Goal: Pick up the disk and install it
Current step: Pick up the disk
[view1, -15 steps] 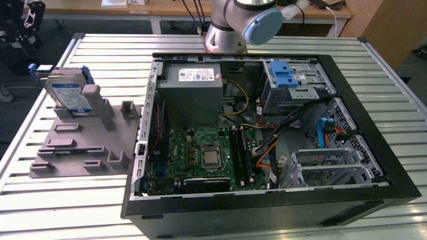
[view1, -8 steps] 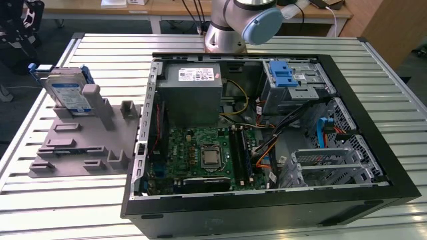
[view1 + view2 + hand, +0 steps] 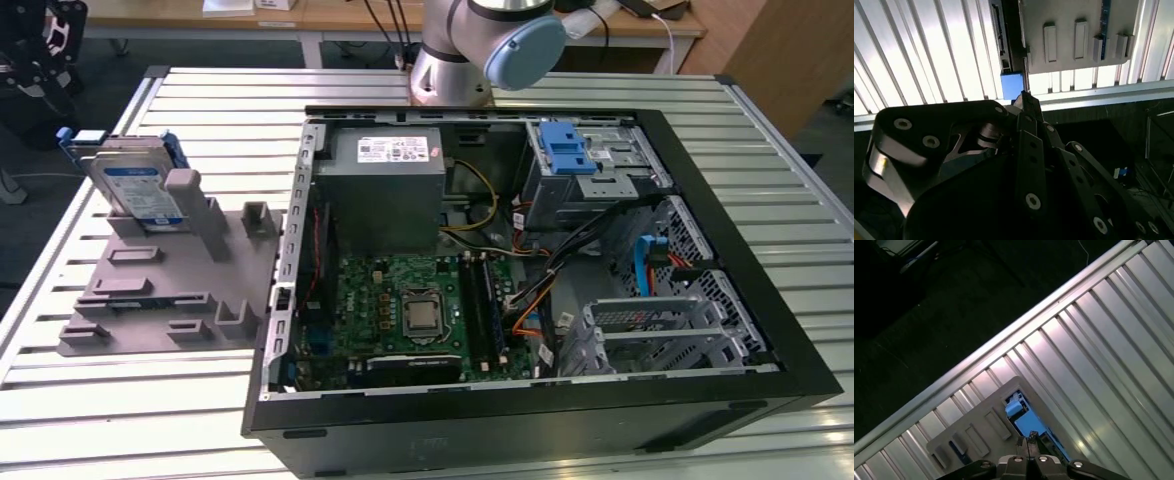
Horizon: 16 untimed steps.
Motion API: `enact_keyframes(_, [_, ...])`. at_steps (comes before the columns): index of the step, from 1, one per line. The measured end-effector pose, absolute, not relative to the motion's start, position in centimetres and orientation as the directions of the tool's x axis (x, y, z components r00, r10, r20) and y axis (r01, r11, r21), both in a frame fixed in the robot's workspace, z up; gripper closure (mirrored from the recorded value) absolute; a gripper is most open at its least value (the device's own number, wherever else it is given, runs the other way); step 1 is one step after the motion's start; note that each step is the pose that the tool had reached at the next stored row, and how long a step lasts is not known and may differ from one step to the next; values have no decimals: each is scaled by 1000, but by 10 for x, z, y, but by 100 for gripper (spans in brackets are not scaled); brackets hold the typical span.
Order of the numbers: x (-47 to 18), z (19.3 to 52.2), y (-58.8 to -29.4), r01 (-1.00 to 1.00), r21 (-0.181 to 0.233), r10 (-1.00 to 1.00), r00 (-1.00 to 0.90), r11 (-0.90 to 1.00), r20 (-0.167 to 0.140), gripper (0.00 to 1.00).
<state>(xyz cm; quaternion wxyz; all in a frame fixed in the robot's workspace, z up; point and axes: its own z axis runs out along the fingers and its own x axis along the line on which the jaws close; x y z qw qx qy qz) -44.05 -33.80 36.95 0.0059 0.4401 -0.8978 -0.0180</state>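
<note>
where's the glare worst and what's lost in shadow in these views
Second wrist view: the slatted table is blown out white, and the gripper is a dark mass against it. First wrist view: a glare band on the slats, black beyond the table edge. Exterior view: even light, the disk shows clearly.

No print is legible from here: the white-and-blue label point(image 3: 139, 190) on the disk point(image 3: 118, 160) and the white sticker point(image 3: 391, 150) on the power supply box point(image 3: 387, 205) show only unreadable marks.

Robotics lab: an opened desktop computer case point(image 3: 534, 420) lies on a slatted aluminium workbench point(image 3: 134, 400) beside a robot arm's base point(image 3: 447, 75), with wooden desks point(image 3: 334, 15) in the background.
</note>
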Motion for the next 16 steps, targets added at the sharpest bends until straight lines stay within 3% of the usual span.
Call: enact_keyframes(16, [-440,369,-338,-868,38,-869,-495,495,-5,89])
